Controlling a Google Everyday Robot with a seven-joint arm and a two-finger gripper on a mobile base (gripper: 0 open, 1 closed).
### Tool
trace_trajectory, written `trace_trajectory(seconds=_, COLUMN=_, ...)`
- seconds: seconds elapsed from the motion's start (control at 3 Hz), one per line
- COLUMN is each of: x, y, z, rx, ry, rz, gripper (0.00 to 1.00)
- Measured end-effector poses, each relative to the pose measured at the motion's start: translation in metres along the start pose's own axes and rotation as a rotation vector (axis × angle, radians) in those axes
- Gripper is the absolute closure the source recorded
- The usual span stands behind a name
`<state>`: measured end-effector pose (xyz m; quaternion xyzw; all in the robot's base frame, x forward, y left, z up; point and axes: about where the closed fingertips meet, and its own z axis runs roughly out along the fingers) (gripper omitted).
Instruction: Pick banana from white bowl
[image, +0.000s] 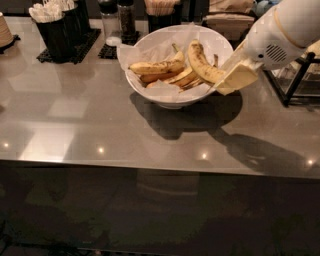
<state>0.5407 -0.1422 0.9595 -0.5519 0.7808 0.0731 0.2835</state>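
The white bowl (150, 92) stands on the grey counter, lined with crinkled white paper. The long curved banana (200, 61), yellow with brown speckles, is tilted up over the bowl's right side, its lower end held in my gripper (231, 76). My gripper's cream fingers are shut on that end at the bowl's right rim. My white arm reaches in from the upper right. Shorter, browner bananas (157, 67) lie in the bowl to the left.
Black holders with napkins and straws (55, 25) stand at the back left, shakers (117, 20) behind the bowl. A black wire rack (300, 75) stands at the right. The counter's front edge (150, 162) runs across the picture.
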Motion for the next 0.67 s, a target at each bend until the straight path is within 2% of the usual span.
trace_trajectory(seconds=0.33, x=0.0263, y=0.0153, z=-0.0301, rx=0.036, ry=0.005, rz=0.079, gripper=1.00)
trace_trajectory(seconds=0.67, x=0.0292, y=0.0163, z=-0.0325, rx=0.039, ry=0.007, rz=0.084, gripper=1.00)
